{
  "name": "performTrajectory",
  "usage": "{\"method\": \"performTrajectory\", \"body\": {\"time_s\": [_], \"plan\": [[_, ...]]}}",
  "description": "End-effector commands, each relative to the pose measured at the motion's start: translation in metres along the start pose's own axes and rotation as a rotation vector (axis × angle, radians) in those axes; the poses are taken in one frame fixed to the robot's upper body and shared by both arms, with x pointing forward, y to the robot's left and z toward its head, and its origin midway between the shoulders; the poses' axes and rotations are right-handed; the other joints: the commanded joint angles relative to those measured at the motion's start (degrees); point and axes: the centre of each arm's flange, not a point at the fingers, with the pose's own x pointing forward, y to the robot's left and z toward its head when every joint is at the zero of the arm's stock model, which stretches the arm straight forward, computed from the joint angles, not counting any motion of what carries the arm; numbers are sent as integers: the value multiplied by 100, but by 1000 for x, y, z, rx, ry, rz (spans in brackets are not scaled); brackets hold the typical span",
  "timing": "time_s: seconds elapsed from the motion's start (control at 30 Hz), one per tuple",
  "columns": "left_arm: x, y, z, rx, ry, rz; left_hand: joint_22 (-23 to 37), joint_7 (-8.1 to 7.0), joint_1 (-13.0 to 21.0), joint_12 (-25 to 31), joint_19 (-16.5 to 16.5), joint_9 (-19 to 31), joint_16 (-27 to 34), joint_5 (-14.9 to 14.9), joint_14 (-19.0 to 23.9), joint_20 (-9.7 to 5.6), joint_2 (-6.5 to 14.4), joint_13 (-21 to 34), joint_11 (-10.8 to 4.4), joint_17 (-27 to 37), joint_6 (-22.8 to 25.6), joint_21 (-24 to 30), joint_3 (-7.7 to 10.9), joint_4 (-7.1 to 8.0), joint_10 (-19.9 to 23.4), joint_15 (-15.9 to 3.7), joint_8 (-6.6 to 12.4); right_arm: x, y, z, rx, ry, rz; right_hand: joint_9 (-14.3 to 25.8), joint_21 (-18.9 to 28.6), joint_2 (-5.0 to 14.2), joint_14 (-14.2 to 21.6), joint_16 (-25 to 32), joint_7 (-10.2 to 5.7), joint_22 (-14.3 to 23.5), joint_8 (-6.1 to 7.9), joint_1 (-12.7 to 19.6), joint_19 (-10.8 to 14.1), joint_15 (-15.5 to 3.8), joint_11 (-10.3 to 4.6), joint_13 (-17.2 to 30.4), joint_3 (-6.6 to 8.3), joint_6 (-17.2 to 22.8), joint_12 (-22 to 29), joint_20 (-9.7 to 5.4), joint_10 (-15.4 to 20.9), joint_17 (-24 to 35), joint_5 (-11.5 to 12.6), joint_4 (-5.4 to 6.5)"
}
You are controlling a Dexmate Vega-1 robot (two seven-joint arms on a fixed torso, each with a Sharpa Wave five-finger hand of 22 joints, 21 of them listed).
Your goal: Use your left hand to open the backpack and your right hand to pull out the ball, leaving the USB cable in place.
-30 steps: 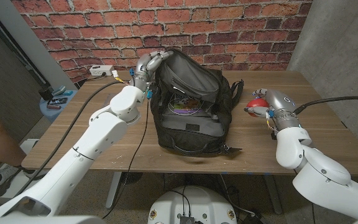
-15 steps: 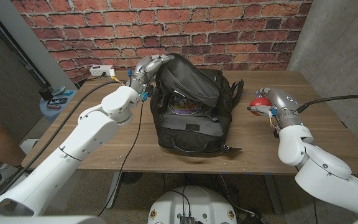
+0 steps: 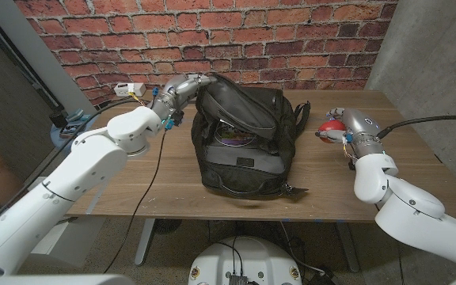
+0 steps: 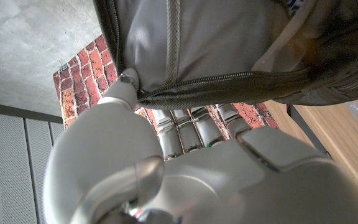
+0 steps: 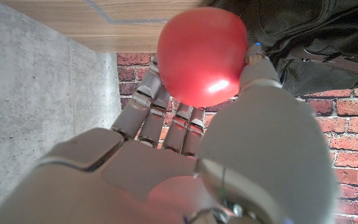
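Brick wall behind wooden table (image 3: 172, 170). Left hand (image 3: 182, 87) pinches backpack (image 3: 244, 138) rim; right hand (image 3: 340, 127) grips ball (image 3: 331, 128). Set ball gently on table, release slowly.

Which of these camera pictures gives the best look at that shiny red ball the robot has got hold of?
The right wrist view: the smooth red ball looms large there, held by the right hand. The head view shows it small, partly hidden by the hand, beside the black fabric backpack.
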Motion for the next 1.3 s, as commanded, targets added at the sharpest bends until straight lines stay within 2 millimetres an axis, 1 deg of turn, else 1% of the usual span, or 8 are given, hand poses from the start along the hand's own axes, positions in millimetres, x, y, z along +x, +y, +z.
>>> {"method": "performTrajectory", "body": {"time_s": [0.03, 0.5, 0.57, 0.77, 0.97, 1.0, 1.13, 1.3], "plan": [[-10, 12, 5, 49, 71, -108, -5, -1, -6, -27, -33, 32, -13, -24, -54, -8, 58, 35, 20, 8, -46, -3, 14, 31, -35, 3, -13, 10, -1, 0, 0, -6, 1, 24, 47, 766, 268, 11, -2, 14, -20, 830, -8, -1148, -29, 20, -26, 25, 30, -554, 38, 29, -19, -2], [-13, 19, 10, 87, 142, -206, -5, 12, -15, -50, -56, 33, -39, -56, -114, 3, 67, 19, 21, -17, -67, -11, 29, 19, -54, 8, -4, 15, 1, 0, 6, -10, 3, 25, 73, 771, 266, -5, -1, 13, -22, 845, -19, -1143, -30, 25, -39, 24, 20, -557, 36, 40, -24, 4], [-11, 21, 9, 58, 164, -233, -5, 18, -22, -53, -64, 26, -40, -60, -115, 5, 66, 16, 26, -23, -66, -14, 30, 20, -56, 13, -6, 17, 2, 0, 9, -8, 2, 25, 76, 776, 267, -7, -3, 13, -22, 844, -23, -1140, -30, 27, -40, 23, 21, -557, 38, 42, -24, 8], [-7, 23, 7, 17, 191, -295, -5, 32, -19, -64, -93, 37, -55, -69, -147, 20, 74, 16, 48, -38, -95, -25, 44, 13, -78, 32, -3, 25, 5, -1, 27, -8, 3, 26, 88, 778, 264, -19, 5, 12, -22, 852, -29, -1140, -30, 29, -44, 26, 18, -553, 43, 43, -25, 9], [-3, 26, 5, 3, 218, -354, -4, 58, -28, -96, -120, 32, -71, -81, -191, 44, 85, -4, 73, -52, -107, -35, 52, 16, -122, 67, -4, 35, 6, 1, 5, -23, -11, 26, 99, 801, 272, -21, -4, 12, -22, 887, -41, -1157, -34, 34, -34, 25, 15, -557, 45, 52, -24, 0], [-2, 26, 4, -2, 225, -369, -4, 56, -38, -133, -124, 48, -81, -87, -214, 49, 88, -36, 48, -65, -123, -36, 53, 21, -160, 83, 3, 37, 6, 1, 5, -26, -13, 26, 101, 798, 272, -21, -7, 12, -21, 893, -41, -1157, -33, 35, -35, 29, 13, -558, 42, 55, -25, -3], [-3, 29, -1, -1, 251, -404, -2, 26, -91, -237, -142, 44, -124, -101, -304, 63, 110, -141, 152, -114, -221, -42, 60, 53, -243, 152, -25, 44, 8, 1, 1, -31, -16, 27, 110, 802, 274, -22, -6, 12, -21, 895, -47, -1145, -47, 38, -40, 28, 10, -556, 40, 61, -28, 2], [-6, 33, -7, 0, 289, -421, -1, 41, -133, -345, -202, 55, -187, -114, -489, 108, 117, -225, 200, -172, -287, -64, 70, 66, -358, 253, -29, 50, 11, 0, 9, -32, -18, 27, 120, 800, 271, -27, -12, 12, -22, 902, -49, -1145, -39, 41, -46, 26, 10, -556, 46, 66, -30, 2]]}}
